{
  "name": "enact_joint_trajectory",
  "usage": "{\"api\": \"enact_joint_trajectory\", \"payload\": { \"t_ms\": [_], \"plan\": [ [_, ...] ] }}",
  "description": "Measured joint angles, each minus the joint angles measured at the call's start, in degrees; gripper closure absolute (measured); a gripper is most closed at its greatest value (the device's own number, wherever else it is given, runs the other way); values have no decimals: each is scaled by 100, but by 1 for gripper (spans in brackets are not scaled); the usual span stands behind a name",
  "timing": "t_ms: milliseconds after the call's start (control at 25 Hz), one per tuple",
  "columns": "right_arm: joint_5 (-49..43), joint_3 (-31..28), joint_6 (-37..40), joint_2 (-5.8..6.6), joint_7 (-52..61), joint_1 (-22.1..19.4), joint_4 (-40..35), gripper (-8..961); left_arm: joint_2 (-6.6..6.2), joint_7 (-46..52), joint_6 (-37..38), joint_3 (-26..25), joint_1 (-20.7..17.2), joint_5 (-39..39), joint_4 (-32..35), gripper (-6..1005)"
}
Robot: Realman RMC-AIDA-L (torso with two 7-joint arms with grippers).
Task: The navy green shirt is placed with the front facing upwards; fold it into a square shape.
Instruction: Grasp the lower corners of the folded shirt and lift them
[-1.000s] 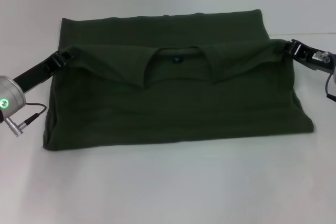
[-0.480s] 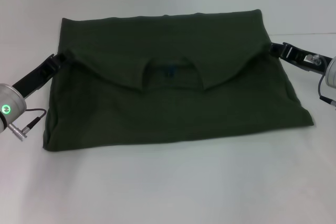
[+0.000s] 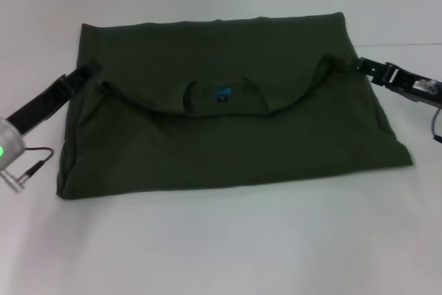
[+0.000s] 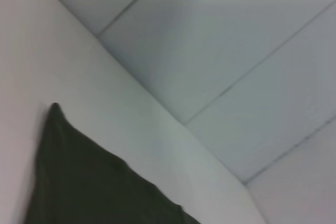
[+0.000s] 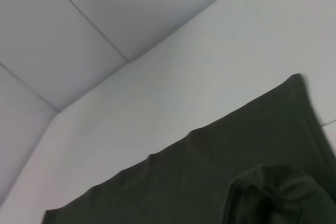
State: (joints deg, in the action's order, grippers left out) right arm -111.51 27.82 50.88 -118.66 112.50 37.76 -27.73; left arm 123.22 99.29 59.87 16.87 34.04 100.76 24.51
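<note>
Shirt (image 3: 228,108): lying flat on the white table (image 3: 221,240), already doubled into a wide band, long axis running left to right. Near edge folded over toward the far side, collar with its small blue label (image 3: 222,92) showing at the middle of the folded layer, that layer's upper edge sagging in the centre and raised at both ends.

Left gripper (image 3: 88,70) at the left end of the folded edge, low over the table, touching or just beside the cloth; fingers dark against dark fabric, but apart and still opening, releasing the shirt. Right gripper (image 3: 349,64) at the right end, tip against a small raised bunch of cloth; opening and releasing it, no longer pinching. Wrist views showing only shirt corners and table, no fingers.

Judged step: laying down the lengthwise fold, far edge of the lower layer not yet covered. Key relation for the coming move: shirt lying between the two grippers, each at one short end, equally near. To reach a square, probably a fold across the long axis, one end carried over toward the other. Risk: sagging middle wrinkling if the ends drop unevenly.
</note>
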Motion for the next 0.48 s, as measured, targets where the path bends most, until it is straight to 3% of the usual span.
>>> {"api": "enact_joint_trajectory", "payload": {
  "t_ms": [120,200,320,480],
  "plan": [
    [40,5,533,217,113,-188,-20,344,-195,649,512,256,-197,197,193,367],
    [-9,66,983,415,286,-321,-21,112,-327,1225,826,386,-286,613,417,325],
    [-180,153,1603,651,513,-493,-20,67,-492,2142,1438,417,-349,1766,933,262],
    [-417,194,2091,814,607,-718,-33,22,-625,2703,2111,379,-413,3005,1607,187]
  ]
}}
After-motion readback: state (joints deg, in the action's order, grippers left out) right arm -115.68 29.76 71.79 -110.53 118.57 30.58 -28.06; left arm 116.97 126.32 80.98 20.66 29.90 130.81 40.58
